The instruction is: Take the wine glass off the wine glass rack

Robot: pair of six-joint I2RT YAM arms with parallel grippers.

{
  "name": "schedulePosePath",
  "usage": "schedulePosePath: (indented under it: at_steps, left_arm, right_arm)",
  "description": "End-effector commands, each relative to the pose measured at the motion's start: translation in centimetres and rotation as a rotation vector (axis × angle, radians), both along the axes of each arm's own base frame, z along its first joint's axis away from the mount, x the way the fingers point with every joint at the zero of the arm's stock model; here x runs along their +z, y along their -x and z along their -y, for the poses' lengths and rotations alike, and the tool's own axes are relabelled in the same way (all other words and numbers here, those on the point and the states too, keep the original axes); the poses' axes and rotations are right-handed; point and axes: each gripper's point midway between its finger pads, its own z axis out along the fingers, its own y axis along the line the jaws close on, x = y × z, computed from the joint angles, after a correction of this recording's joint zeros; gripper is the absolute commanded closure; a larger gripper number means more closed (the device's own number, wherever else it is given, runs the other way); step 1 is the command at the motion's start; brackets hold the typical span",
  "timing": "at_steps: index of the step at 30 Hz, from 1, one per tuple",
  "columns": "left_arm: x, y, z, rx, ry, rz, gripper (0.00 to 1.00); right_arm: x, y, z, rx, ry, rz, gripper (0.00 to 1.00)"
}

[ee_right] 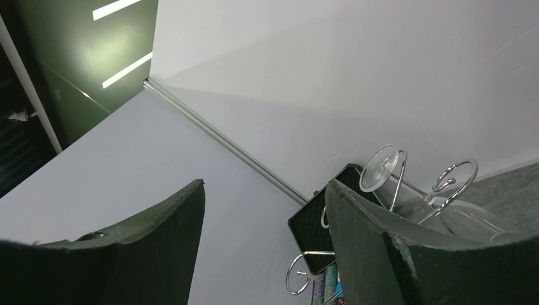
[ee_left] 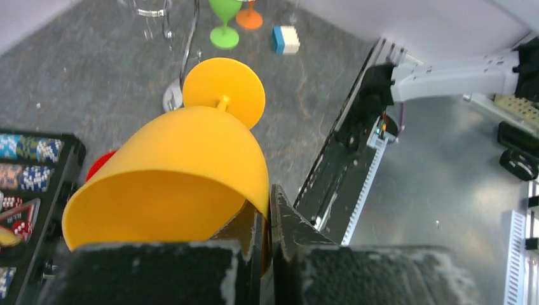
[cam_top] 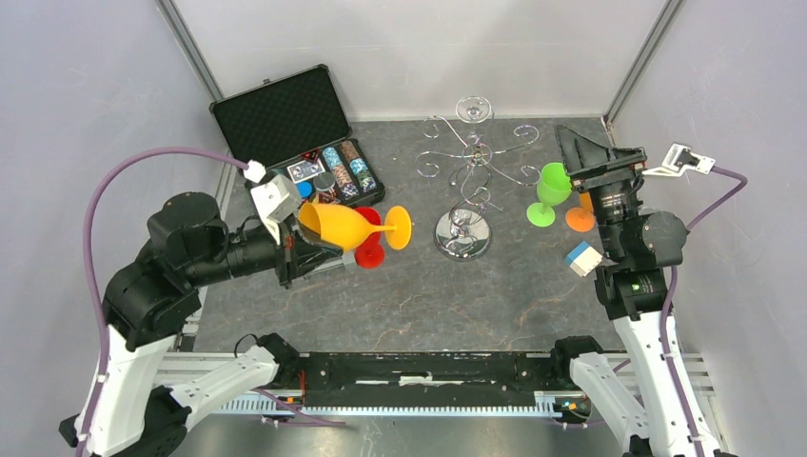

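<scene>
The chrome wine glass rack (cam_top: 462,233) stands mid-table on its round mirror base. A clear wine glass (cam_top: 473,109) hangs upside down from a back hook, and its foot (ee_right: 381,166) shows in the right wrist view. My left gripper (cam_top: 290,243) is shut on the rim of a yellow wine glass (cam_top: 343,226), held on its side left of the rack, foot toward it. In the left wrist view the jaws (ee_left: 268,197) pinch the yellow wall (ee_left: 191,165). My right gripper (cam_top: 582,157) stands open and empty right of the rack, fingers (ee_right: 356,235) pointing up.
A green glass (cam_top: 550,190) and an orange glass (cam_top: 580,217) stand upright just below the right gripper. A blue-and-white block (cam_top: 582,258) lies by the right arm. A red glass (cam_top: 369,249) sits under the yellow one. An open black case (cam_top: 285,114) with poker chips is back left.
</scene>
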Motion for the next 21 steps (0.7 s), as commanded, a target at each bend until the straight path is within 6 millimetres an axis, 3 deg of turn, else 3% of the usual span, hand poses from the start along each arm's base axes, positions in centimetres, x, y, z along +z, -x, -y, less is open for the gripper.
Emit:
schedulePosePath:
  at_steps: [1, 13, 21]
  left_arm:
    - [-4.3, -0.4, -1.5, 0.037, -0.179, -0.083, 0.98]
    - [-11.5, -3.0, -1.6, 0.132, -0.421, -0.320, 0.98]
    - [-16.6, -4.5, -2.8, 0.320, -0.579, -0.463, 0.98]
  right_arm:
    - [1.5, 0.8, 1.0, -0.057, 0.012, 0.051, 0.26]
    - [-0.1, -0.6, 0.9, -0.065, 0.026, -0.011, 0.27]
    - [-0.8, -1.2, 0.6, -0.052, 0.029, -0.034, 0.28]
